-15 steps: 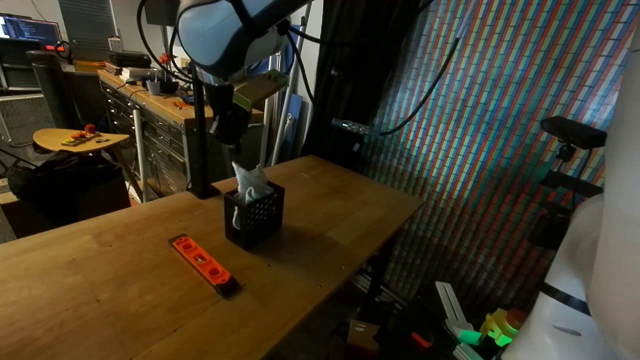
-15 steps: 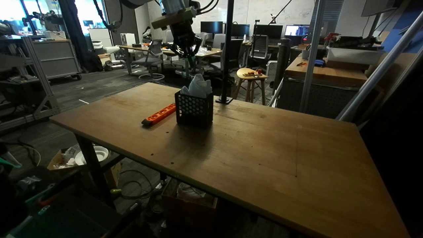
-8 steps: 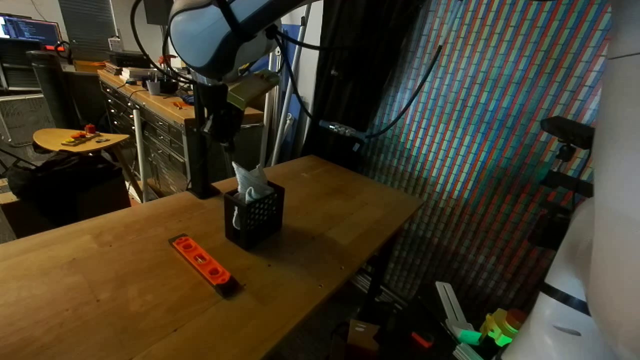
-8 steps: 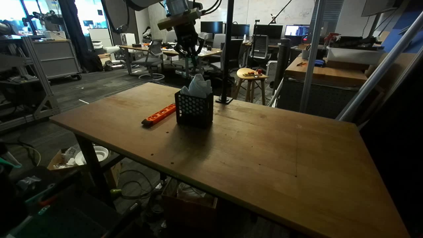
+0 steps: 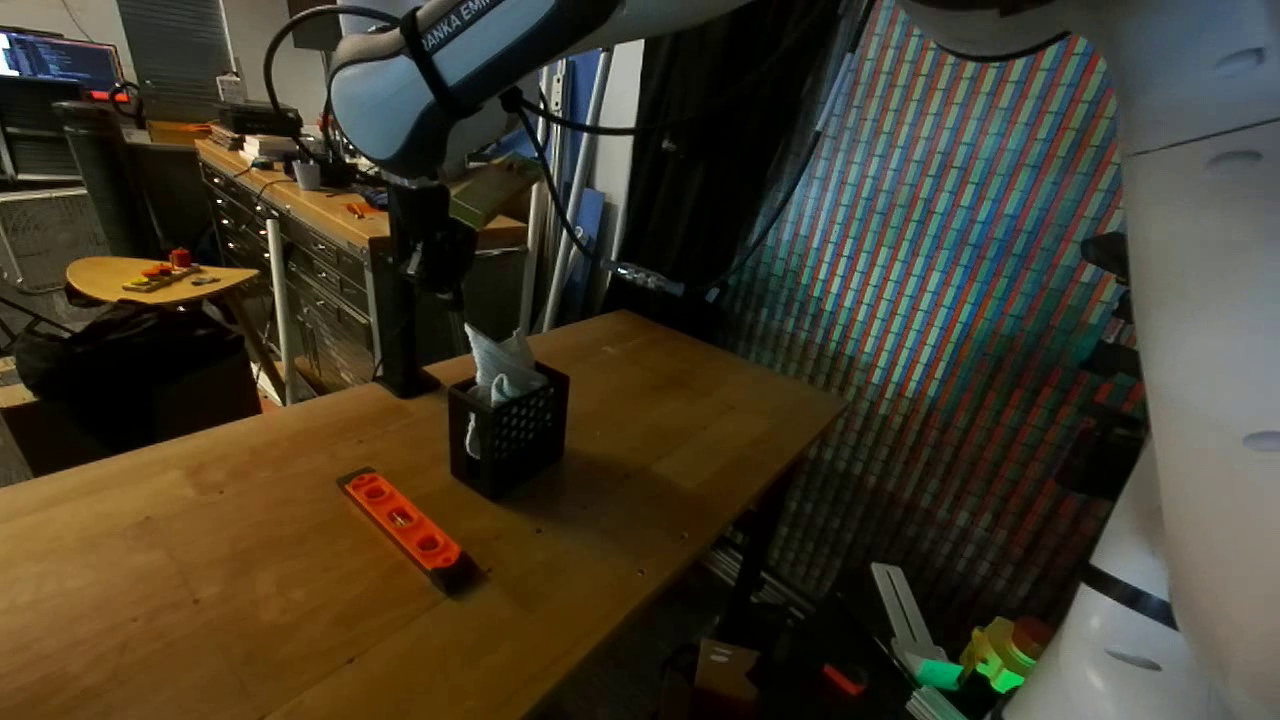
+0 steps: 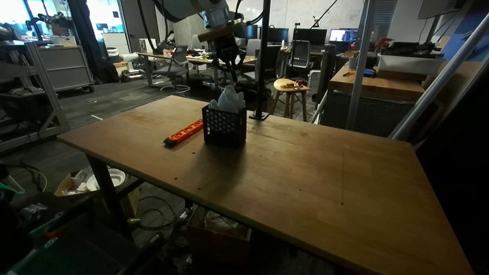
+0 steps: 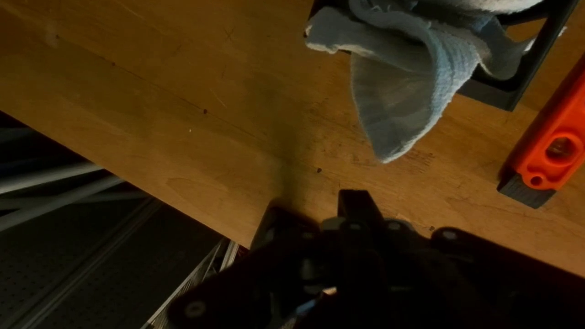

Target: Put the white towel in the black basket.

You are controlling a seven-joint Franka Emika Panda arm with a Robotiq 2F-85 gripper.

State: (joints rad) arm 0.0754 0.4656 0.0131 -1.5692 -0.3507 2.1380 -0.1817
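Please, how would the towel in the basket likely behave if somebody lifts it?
The towel would probably bend easily, since it lies in loose folds. It is likely light, because its edges appear thin. It may rub the basket, since its lower part sits inside.

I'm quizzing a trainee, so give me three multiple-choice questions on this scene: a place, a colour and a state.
1. Where is the white towel?
A. On the stool
B. On the floor
C. In the black basket

2. What is the main colour of the level?
A. Green
B. Orange
C. Purple

3. How does the basket stand?
A. Upright
B. On its side
C. Upside down

1 C: it sticks up out of the basket in both exterior views.
2 B: orange runs along its body.
3 A: its open top faces up.
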